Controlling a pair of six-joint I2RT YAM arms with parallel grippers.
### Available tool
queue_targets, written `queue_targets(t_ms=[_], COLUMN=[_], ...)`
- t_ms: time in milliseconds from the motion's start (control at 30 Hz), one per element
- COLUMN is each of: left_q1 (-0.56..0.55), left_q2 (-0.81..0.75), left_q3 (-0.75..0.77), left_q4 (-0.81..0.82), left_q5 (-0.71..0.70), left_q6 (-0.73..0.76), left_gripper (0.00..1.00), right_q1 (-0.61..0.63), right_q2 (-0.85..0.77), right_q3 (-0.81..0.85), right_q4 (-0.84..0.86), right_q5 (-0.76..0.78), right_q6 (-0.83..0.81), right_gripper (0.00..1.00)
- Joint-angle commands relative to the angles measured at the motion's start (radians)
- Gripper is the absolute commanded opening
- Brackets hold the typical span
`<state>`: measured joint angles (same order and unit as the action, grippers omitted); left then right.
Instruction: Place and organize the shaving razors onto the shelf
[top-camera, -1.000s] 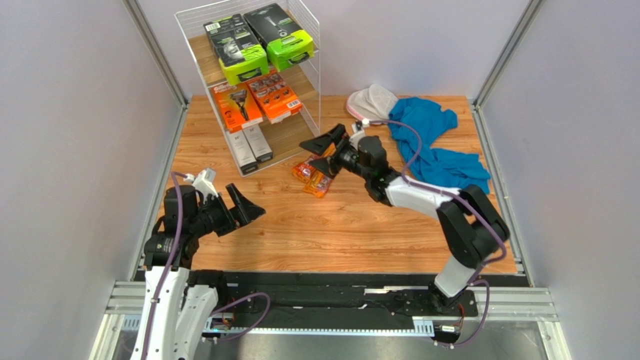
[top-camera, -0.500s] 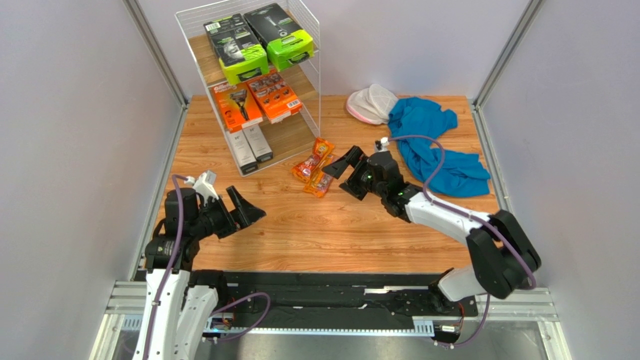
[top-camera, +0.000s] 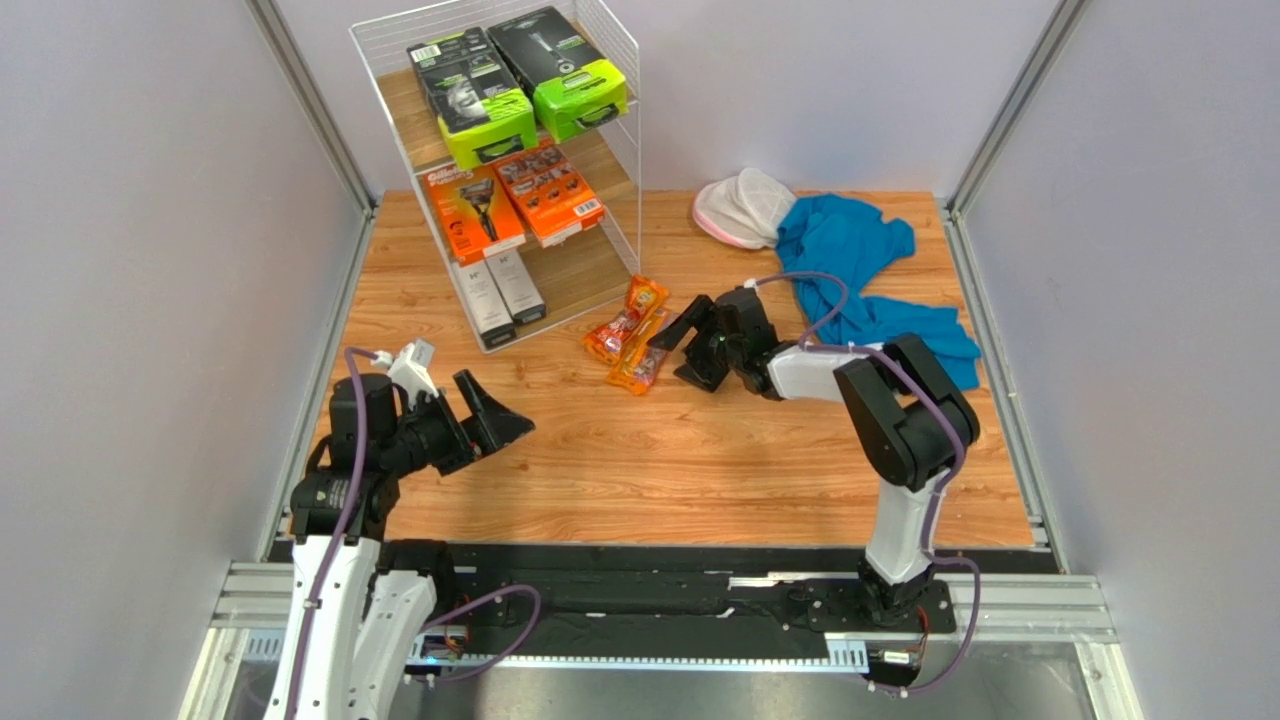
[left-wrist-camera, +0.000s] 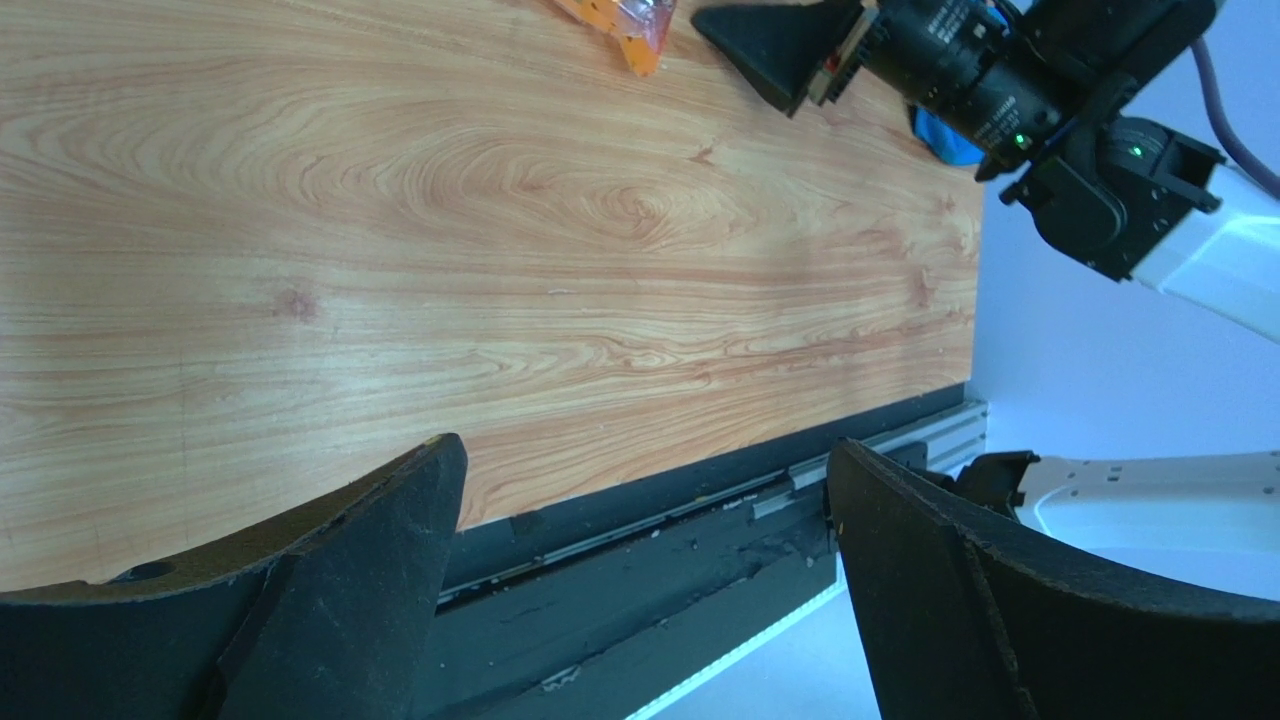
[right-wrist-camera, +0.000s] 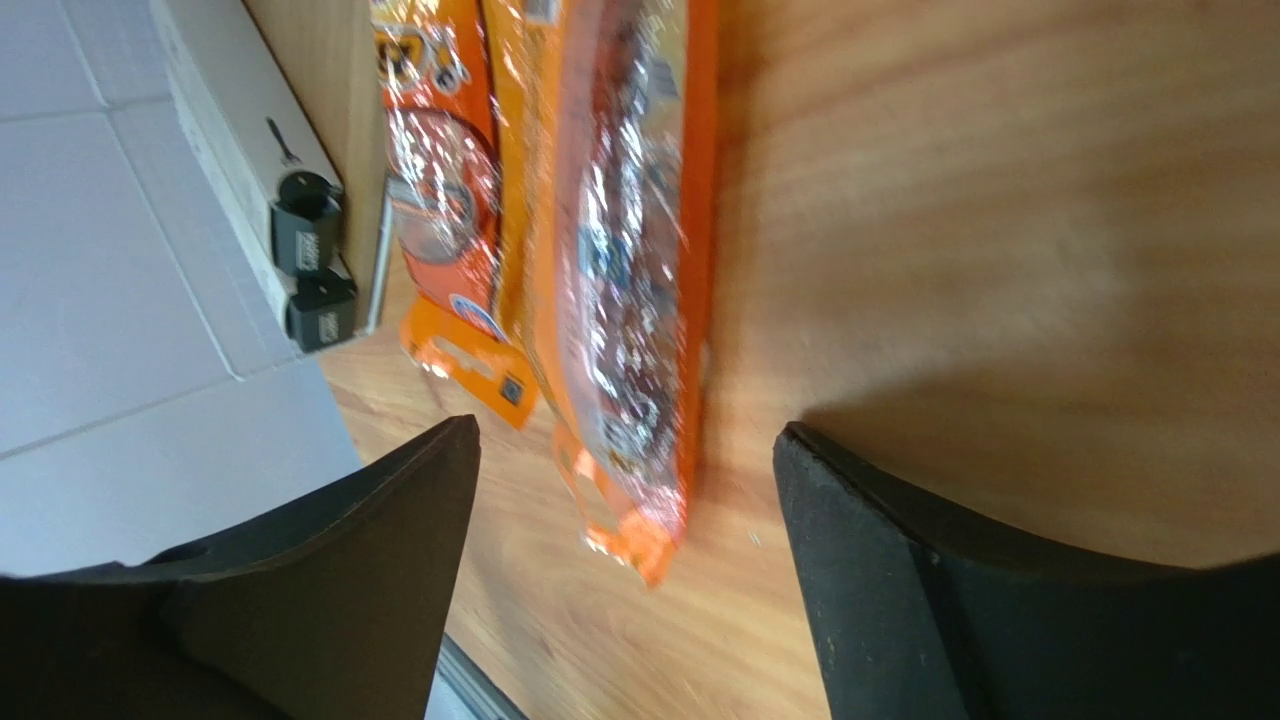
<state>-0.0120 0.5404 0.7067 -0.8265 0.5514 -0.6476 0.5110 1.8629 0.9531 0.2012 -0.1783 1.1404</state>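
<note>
Right fingers (right-wrist-camera: 977, 600) spread, narrow orange blister packs (right-wrist-camera: 624, 300), glossy film

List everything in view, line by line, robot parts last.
shelf: one, white wire with wood tiers, far left
black packs: two, lime-green ends, top tier
orange boxes: two, orange, middle tier
slim boxes: two, grey-white, bottom tier
blister packs: two, orange, table beside shelf
cloth: one, blue, far right
fabric piece: one, white, beside cloth
table: one, light wood
left gripper: one, black, open, near left
right gripper: one, black, open, at blister packs
</note>
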Motion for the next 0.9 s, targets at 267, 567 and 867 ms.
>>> queue_targets(t_ms=[267, 567, 867], left_q1=[0.006, 0.006, -0.008], left_q2=[-0.005, -0.008, 0.044], left_q3=[0.013, 0.002, -0.061], left_q4=[0.033, 0.041, 0.2], left_q5=[0.028, 0.05, 0.153], left_q6=[-0.027, -0.02, -0.046], left_gripper=[0.99, 0.98, 0.97], right_q1=[-0.012, -0.011, -0.009], right_q2=[0.211, 0.187, -0.065], right_q3=[0.199, 0.144, -0.008], right_q4=[-0.04, -0.071, -0.083], right_q5=[-0.029, -0.029, -0.173], right_q6=[0.042, -0.022, -0.183], right_gripper=[0.4, 0.0, 0.0])
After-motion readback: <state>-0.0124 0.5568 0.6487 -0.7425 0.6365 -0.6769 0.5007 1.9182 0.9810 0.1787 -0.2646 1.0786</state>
